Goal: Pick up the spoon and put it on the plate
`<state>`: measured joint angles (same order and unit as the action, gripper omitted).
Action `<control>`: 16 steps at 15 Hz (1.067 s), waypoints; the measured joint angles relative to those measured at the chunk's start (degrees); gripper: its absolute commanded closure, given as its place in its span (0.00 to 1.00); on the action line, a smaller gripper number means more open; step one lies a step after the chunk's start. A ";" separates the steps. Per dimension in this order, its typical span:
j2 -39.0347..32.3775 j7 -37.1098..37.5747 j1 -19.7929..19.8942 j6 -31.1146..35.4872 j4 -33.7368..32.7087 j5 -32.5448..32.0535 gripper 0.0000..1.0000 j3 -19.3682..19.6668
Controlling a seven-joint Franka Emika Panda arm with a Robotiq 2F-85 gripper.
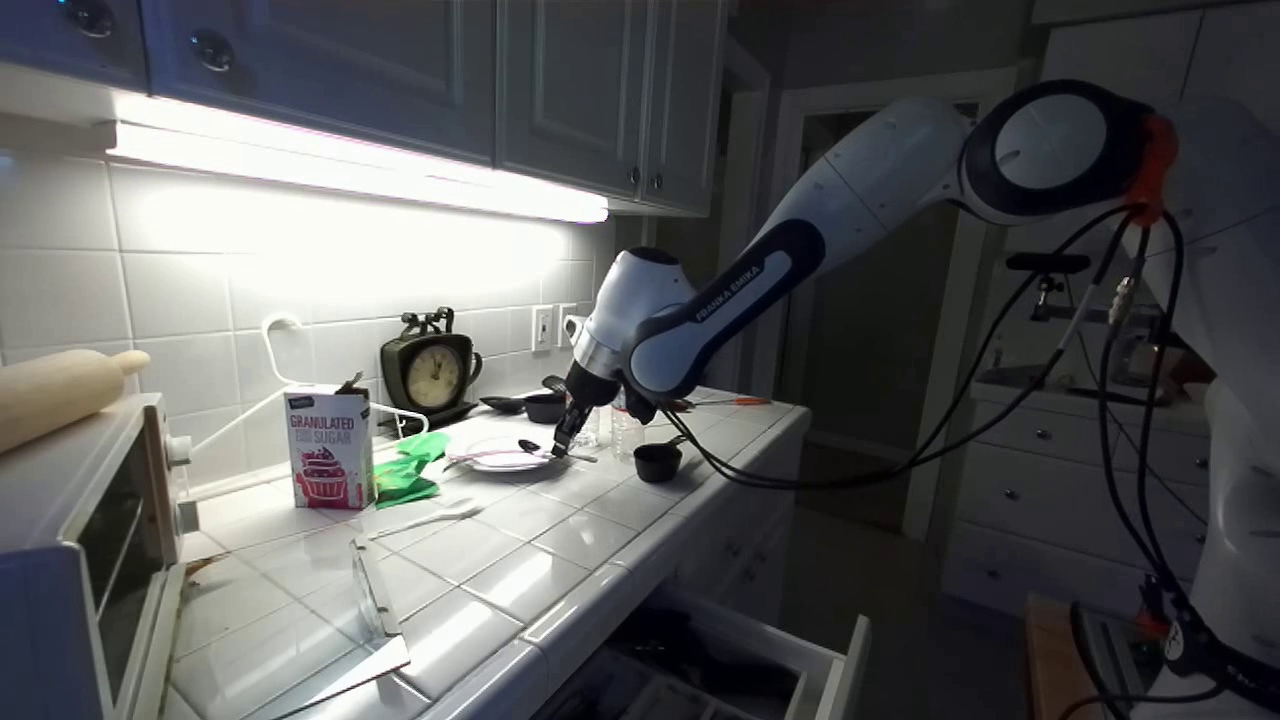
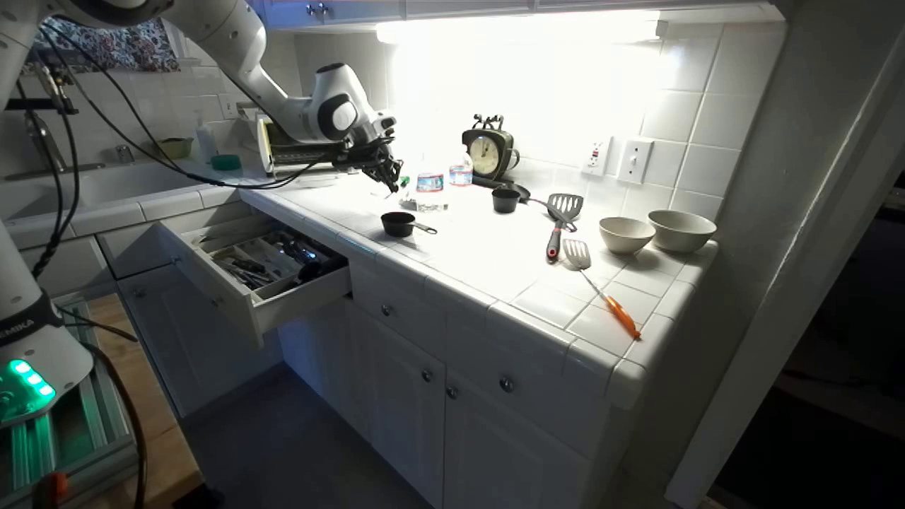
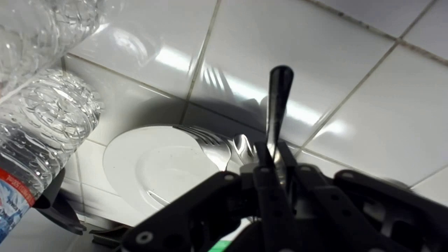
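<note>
The spoon is metal. Its handle (image 3: 278, 98) sticks out between my fingertips (image 3: 275, 152) in the wrist view, and my gripper is shut on it. In an exterior view its dark bowl (image 1: 530, 446) shows left of my fingertips (image 1: 562, 448), at the plate's near-right side. The white plate (image 3: 154, 171) lies on the counter left of the jaws; it also shows in an exterior view (image 1: 500, 467). A fork (image 3: 217, 151) lies at the plate's rim, with another shiny metal end (image 3: 243, 147) beside it. My gripper (image 2: 391, 180) also shows in an exterior view, where I cannot make out the plate.
Clear water bottles (image 3: 49, 129) stand close to the plate and gripper. A small black cup (image 1: 658, 462) stands near the counter edge. A sugar box (image 1: 328, 450), green bag (image 1: 408, 470) and clock (image 1: 432, 370) stand around. A drawer (image 2: 254, 283) below is open.
</note>
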<state>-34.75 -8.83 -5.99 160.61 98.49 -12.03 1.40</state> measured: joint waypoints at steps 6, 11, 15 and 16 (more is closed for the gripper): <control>-2.80 -5.63 0.02 0.00 -3.20 -0.47 0.98 -0.54; -4.85 -8.52 0.16 0.00 -6.04 -0.65 0.98 -0.73; -6.13 -10.20 0.36 0.00 -8.03 -0.83 0.98 -1.13; -6.47 -10.80 0.47 0.00 -8.57 -0.89 0.98 -1.37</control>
<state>-41.22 -19.64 -5.52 160.61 89.92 -12.92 0.02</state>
